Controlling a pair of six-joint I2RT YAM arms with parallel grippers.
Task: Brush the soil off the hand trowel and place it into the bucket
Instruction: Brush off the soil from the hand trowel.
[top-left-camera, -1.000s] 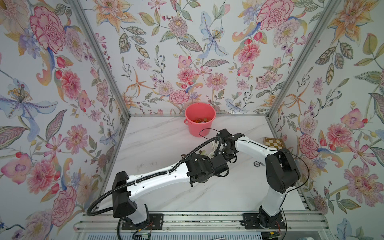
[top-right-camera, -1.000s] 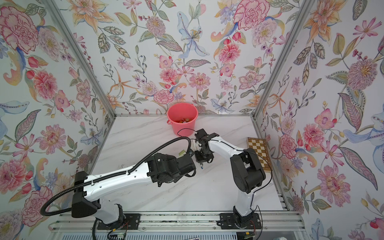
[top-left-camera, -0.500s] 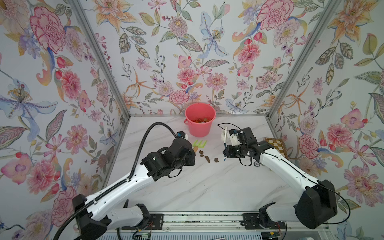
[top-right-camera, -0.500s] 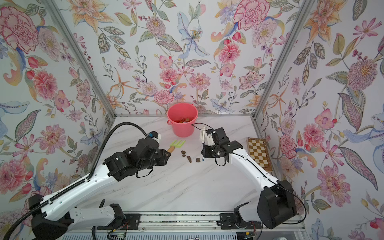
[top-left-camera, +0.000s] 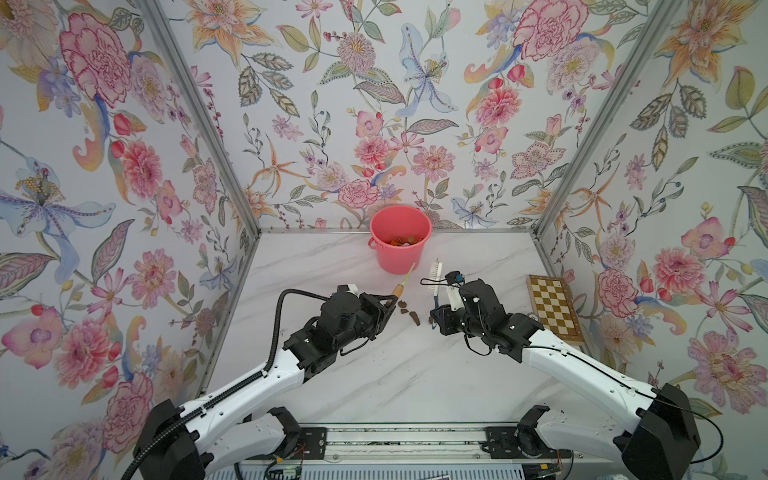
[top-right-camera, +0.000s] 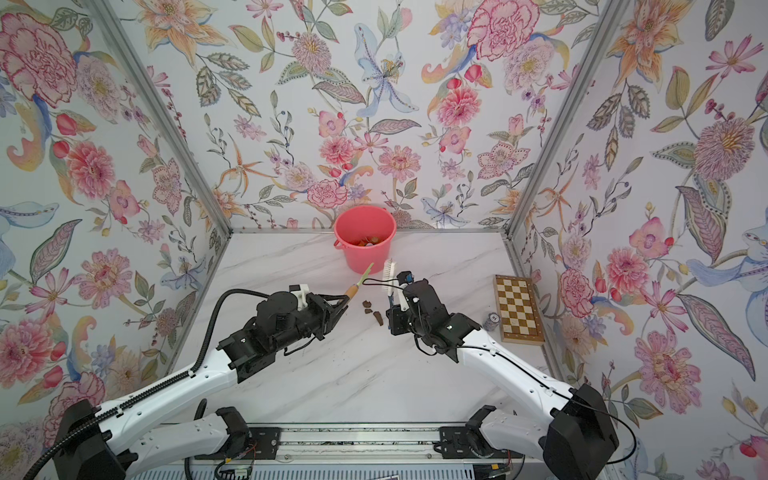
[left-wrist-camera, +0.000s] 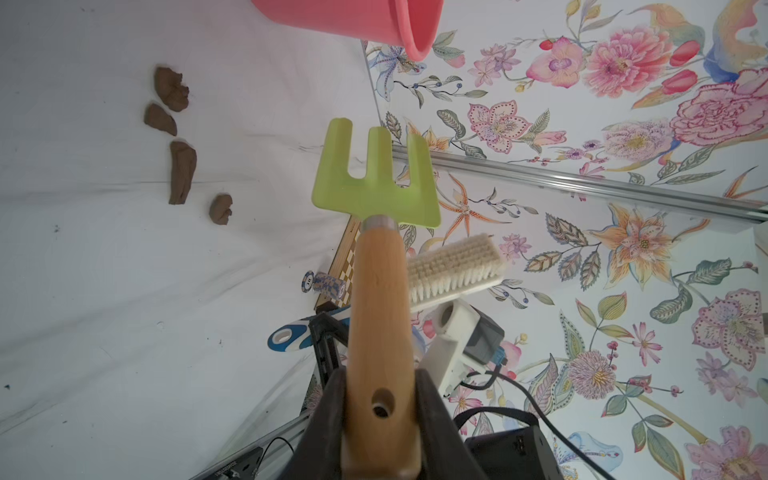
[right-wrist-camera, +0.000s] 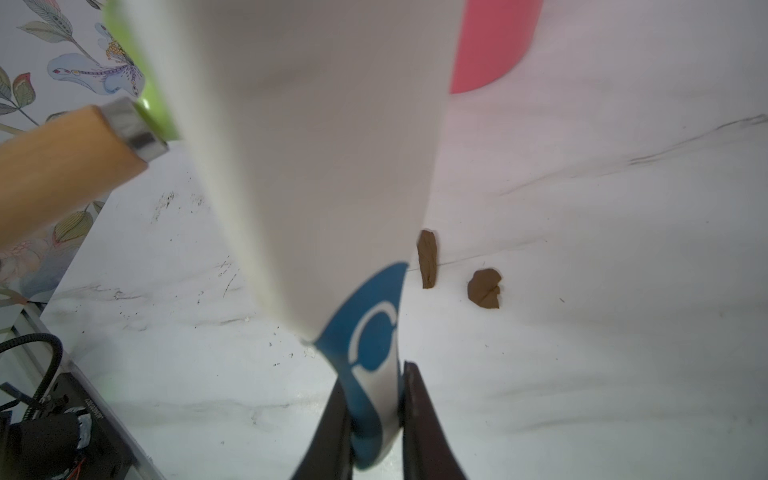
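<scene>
Clamping the left pincer (left-wrist-camera: 380, 399) tight on the butt end of the hand trowel (left-wrist-camera: 374, 195), by its wooden handle. Holding its green three-pronged head up off the worktop (top-left-camera: 374, 374) and aiming it toward the bucket (top-left-camera: 399, 259). Gripping the blue-and-white handle of a brush (top-left-camera: 436, 272) in the right pincer (right-wrist-camera: 376, 407), closed firmly on it. Raising the pale bristle head just beside the trowel's green head, with a small gap showing between them in both top views. Seeing four lumps of soil (left-wrist-camera: 182, 170) lying near the middle of the worktop, between the two pincers. Finding the bucket standing upright at the middle of the far edge, holding some brownish bits inside. Spotting a chessboard (top-left-camera: 550, 307) lying along the right edge, and a short stack of poker chips (top-right-camera: 493, 319) just beside its left side.
</scene>
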